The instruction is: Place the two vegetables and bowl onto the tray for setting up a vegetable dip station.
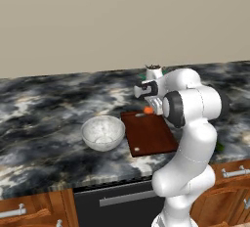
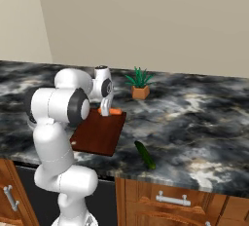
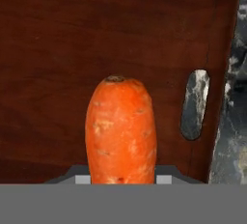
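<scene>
Gripper [image 2: 105, 111] is clamping the carrot [image 3: 120, 130] over the tray [image 3: 58, 49], slot end. Bowl [image 1: 103, 132], cucumber [image 2: 145, 154] lying off to opposite sides. Fingertips hidden.

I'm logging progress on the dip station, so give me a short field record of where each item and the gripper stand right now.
carrot: between the jaws, over the slot-handle end of the tray; contact with the board cannot be told
tray: flat on the counter, nothing lying on its middle
bowl: on the counter, just left of the tray, off it
cucumber: on the counter right of the tray, near the front edge
gripper: jaws shut on carrot
potted plant: behind the tray
</scene>
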Motion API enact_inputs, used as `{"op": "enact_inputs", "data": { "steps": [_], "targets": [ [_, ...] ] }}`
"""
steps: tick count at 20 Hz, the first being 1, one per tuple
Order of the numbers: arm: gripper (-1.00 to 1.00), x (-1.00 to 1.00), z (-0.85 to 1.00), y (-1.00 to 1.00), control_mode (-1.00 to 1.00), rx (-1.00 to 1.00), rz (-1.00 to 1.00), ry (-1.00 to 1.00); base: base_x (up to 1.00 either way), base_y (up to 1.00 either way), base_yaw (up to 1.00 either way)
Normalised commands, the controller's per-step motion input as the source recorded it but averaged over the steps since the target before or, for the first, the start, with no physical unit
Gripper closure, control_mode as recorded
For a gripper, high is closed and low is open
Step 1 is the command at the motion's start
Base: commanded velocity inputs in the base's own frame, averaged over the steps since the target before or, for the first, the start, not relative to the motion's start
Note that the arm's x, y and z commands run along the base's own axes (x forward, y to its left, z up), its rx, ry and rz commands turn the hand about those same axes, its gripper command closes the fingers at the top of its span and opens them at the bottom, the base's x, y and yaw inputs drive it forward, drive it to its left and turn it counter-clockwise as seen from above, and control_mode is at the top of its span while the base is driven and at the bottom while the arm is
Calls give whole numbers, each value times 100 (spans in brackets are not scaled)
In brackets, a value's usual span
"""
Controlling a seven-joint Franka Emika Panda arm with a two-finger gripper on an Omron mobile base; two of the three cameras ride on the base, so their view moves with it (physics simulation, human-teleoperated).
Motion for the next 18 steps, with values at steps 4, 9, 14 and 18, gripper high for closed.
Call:
{"op": "enact_inputs", "data": {
  "steps": [4, 9, 14, 18],
  "targets": [
    [100, 2, -15, 0, -100, 2, 6, -3, 0, 0, 0],
    [100, 8, -3, 0, -100, 0, 4, -3, 0, 0, 0],
    [100, 11, -1, 0, -100, 0, 2, -3, 0, 0, 0],
    [100, 18, -7, 0, -100, 0, 4, 0, 0, 0, 0]
  ]
}}
